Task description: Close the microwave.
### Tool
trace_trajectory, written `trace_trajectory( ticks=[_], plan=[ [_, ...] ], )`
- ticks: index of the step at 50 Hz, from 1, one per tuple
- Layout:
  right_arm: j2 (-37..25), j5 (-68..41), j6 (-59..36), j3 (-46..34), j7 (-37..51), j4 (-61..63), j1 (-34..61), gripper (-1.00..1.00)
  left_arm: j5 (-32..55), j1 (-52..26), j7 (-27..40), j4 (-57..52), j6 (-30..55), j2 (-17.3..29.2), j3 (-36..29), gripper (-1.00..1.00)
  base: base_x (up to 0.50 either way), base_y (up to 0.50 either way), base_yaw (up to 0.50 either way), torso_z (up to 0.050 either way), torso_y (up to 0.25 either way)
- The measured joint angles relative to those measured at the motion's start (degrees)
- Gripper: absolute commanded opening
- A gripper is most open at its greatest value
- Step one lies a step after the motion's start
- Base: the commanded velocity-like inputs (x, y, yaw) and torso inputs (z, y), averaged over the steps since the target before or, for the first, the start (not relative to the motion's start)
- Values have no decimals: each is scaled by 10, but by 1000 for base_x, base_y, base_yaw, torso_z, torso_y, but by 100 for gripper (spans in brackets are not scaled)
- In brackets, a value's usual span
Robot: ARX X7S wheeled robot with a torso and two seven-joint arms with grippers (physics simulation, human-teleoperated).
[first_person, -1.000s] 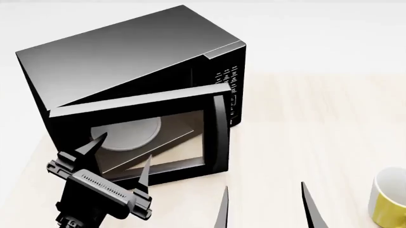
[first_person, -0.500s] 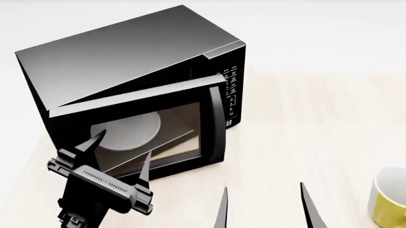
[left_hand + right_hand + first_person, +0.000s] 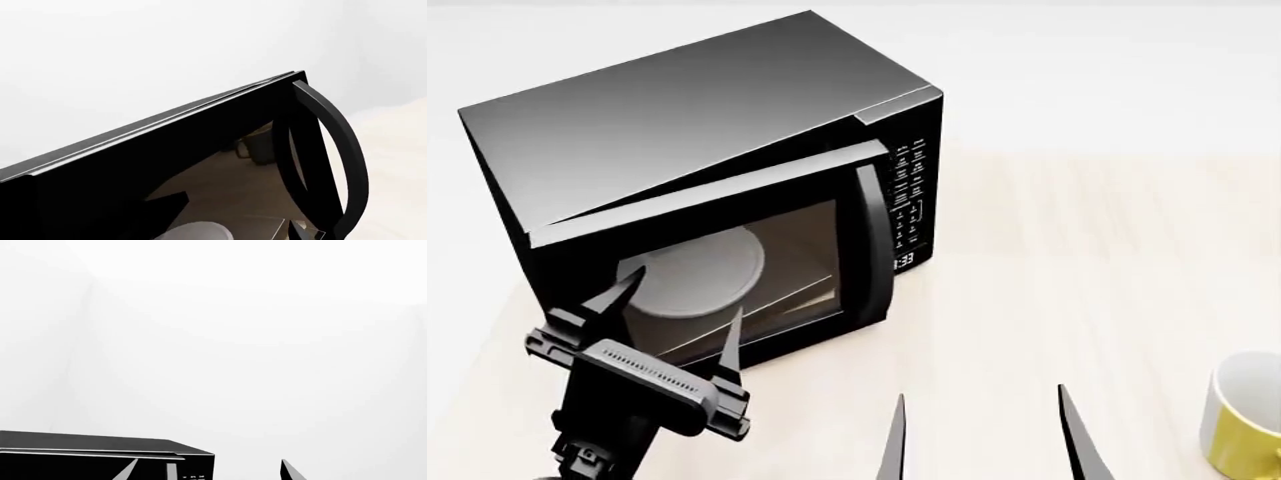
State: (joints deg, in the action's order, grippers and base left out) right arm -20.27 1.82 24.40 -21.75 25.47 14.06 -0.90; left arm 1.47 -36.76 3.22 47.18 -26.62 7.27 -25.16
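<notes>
Microwave [image 3: 694, 150], large and black, stands at the far left part of the light wooden table [image 3: 1094, 260], turned a little so its front faces toward the near right. Its windowed door [image 3: 714, 275] is nearly closed but a narrow gap is visible along the top edge, widest at the handle side. The curved black handle [image 3: 874, 250] runs down the right edge of the door, and just right of it is the keypad [image 3: 905, 195] with white labels and the clock display [image 3: 902, 262] below. Through the window the white round plate [image 3: 694, 275] inside is visible.

Left gripper [image 3: 674, 320] is directly in front of the door, at its near lower left part. Its two pointed fingers [image 3: 621, 293] stand wide apart and hold nothing; their tips overlap the window in the head view, but I cannot tell if they touch the glass. In the left wrist view the door's top edge [image 3: 167, 117] and the handle [image 3: 333, 145] fill the picture from very close.

Right gripper [image 3: 981, 435] is at the near edge, well apart from the microwave, to the right of the door. Its two thin fingers [image 3: 892, 440] are spread apart and empty. In the right wrist view only the microwave's top [image 3: 87, 442] is seen, low in the picture.

At the near right edge stands a yellow mug [image 3: 1244, 415] with white inside, far from the microwave.
</notes>
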Motion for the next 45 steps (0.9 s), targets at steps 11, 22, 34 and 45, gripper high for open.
trace_trajectory(
  ticks=[11,22,34,45],
  plan=[
    [-2,0,1,-2,2,0,0,100,3,-6,9,8,-3,-3,-1,100,0,0,0,0,2],
    [-3,0,0,-4,3,0,0,100,4,-12,16,18,-6,-5,-3,100,0,0,0,1,2],
    [-4,0,0,-5,5,0,1,100,5,-19,26,31,-11,-5,-7,100,0,0,0,1,3],
    [-5,0,1,-8,6,-2,1,100,5,-23,35,40,-18,-5,-10,100,0,0,0,0,1]
  ],
)
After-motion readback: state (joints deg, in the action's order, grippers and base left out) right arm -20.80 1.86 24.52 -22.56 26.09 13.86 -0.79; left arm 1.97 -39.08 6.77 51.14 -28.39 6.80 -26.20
